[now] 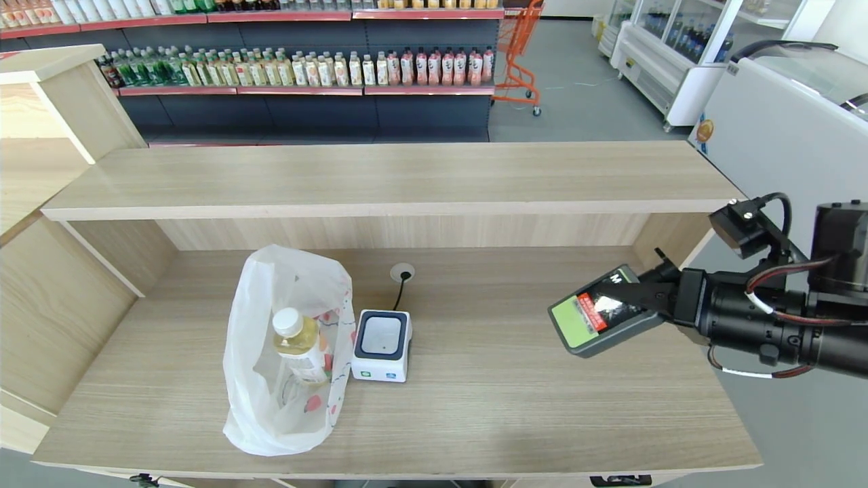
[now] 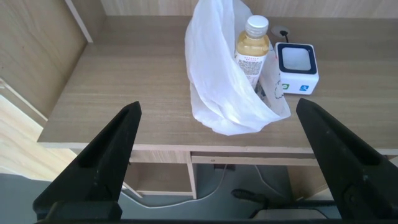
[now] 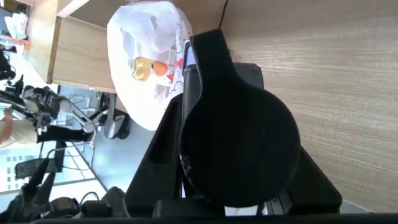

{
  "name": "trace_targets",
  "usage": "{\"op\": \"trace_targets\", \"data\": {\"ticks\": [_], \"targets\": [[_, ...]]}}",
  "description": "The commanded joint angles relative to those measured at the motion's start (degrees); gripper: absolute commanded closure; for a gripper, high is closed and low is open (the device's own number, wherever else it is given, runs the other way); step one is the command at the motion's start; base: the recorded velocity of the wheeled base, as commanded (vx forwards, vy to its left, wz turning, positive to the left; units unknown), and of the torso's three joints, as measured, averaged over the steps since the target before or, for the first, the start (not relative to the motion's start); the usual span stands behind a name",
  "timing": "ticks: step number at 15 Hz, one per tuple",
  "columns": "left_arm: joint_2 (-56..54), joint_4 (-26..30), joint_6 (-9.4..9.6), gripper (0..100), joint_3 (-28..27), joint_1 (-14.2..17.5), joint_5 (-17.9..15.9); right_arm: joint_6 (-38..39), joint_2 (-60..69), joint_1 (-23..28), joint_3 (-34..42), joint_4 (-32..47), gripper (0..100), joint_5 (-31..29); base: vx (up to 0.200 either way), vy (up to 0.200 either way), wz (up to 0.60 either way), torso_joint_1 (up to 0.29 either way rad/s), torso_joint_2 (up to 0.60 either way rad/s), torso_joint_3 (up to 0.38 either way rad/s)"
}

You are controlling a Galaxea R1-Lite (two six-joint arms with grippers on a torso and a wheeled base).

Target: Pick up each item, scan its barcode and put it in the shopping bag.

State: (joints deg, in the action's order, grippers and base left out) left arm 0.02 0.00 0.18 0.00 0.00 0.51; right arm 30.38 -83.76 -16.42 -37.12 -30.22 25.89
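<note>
Currently the boxed item (image 1: pixel 576 325) is in the right gripper (image 1: pixel 627 301), jaws clamped on it, held in the air at the right of the head frame, well apart from the scanner (image 1: pixel 382 344). Its label face tilts up and toward frame left. I read that as presenting it for the scan, though I can't make out a barcode. Scanner sits mid-frame on the worktop (image 1: pixel 529 413), window up, just beside the shopping bag (image 1: pixel 247 352) at left centre, so the scan-to-bag move looks short. Bag stands open with a bottle (image 1: pixel 298 342) upright inside; one item looks done. Left gripper (image 2: pixel 219 109) hangs off the worktop's front edge, jaws wide, holding nothing. Parked clear, I reckon.
</note>
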Motion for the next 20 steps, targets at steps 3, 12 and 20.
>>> {"op": "trace_targets", "data": {"ticks": [3, 12, 20], "targets": [[-0.02, 0.0, -0.01, 0, 0.0, 0.0, 0.02, 0.91, -3.78, -2.65, -0.32, -1.6, 100, 0.03, 0.0, 0.0, 0.0, 0.0, 0.0, 0.0], [-0.02, 0.0, -0.09, 0, 0.0, 0.0, 0.02, 1.79, -4.57, -2.56, -0.41, -1.68, 100, -0.05, 0.0, 0.156, 0.0, 0.005, 0.01, 0.002], [-0.02, 0.0, 0.08, 0, 0.0, 0.0, 0.02, -3.31, -13.36, -3.35, -5.68, -2.21, 100, -5.94, 0.0, 0.2, 0.0, 0.001, 0.0, 0.003]]}}
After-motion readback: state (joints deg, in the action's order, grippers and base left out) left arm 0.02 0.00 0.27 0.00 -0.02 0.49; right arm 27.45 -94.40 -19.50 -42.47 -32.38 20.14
